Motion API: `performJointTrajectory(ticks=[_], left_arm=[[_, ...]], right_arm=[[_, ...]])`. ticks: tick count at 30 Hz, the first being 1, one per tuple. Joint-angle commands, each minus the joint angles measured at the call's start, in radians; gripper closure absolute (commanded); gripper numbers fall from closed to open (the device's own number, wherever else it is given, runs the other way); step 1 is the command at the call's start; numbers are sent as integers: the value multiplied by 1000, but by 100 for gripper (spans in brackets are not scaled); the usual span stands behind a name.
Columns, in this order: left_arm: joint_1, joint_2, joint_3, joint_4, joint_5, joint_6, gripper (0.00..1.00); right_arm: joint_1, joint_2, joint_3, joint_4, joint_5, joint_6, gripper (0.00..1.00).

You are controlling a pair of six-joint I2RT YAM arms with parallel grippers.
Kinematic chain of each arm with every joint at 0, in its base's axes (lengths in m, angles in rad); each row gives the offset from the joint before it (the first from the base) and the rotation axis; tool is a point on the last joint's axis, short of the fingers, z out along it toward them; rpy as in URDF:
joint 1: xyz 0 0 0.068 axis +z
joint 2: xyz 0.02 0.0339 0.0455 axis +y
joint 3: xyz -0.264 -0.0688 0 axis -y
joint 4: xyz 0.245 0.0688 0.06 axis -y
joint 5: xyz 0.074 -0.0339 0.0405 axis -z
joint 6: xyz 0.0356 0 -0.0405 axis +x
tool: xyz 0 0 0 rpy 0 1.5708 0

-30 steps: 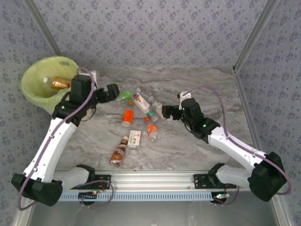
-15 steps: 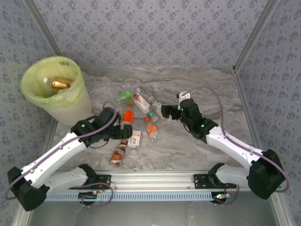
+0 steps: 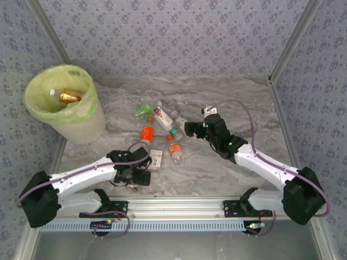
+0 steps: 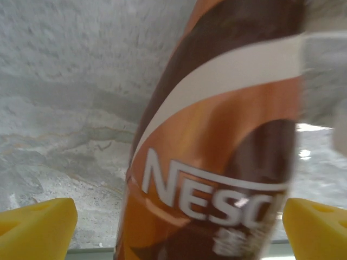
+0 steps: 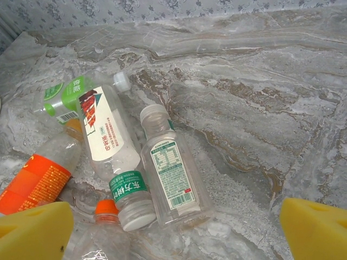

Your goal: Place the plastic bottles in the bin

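One brown bottle [image 4: 217, 135] between two fingers [image 4: 38, 227]

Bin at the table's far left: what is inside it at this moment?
Inside the bin, on its yellow-green liner, lie a brown-and-orange bottle and a clear bottle with a pale cap. The rim and liner folds hide anything deeper down.

A grey marbled table [image 3: 233, 97] is seen, with a tall white bin [image 3: 81, 129] stood at its far left. Near the middle, a loose cluster of bottles is laid flat: a green-labelled bottle [image 3: 143, 111] is set farthest back, a white-labelled bottle [image 5: 105, 132] is pressed side by side against a clear white-capped bottle [image 5: 173, 173], and an orange-labelled bottle [image 3: 147, 133] is found just beside them. A brown coffee bottle [image 4: 217, 151] is laid nearer the front edge, apart from the cluster
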Motion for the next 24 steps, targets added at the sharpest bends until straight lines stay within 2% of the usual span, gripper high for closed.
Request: performJointTrajectory(ticks=[1,6,12,17,22,24], left_arm=[[-5,8,-19,56,11,22,9],[-5,38,-45,134,11,54,17],[-5,66,-24,147,-28,57,31],[-5,10,-17,123,-67,43,40],[-2,-72,7,86,-126,5,44],[10,-105,21,93,-118,6,45]], right_arm=[[8,7,28,-11,32,13,0],[10,5,28,-21,46,19,0],[14,4,32,-25,50,22,0],[13,0,32,-25,55,15,0],[16,1,22,-7,58,16,0],[16,0,22,-1,58,13,0]])
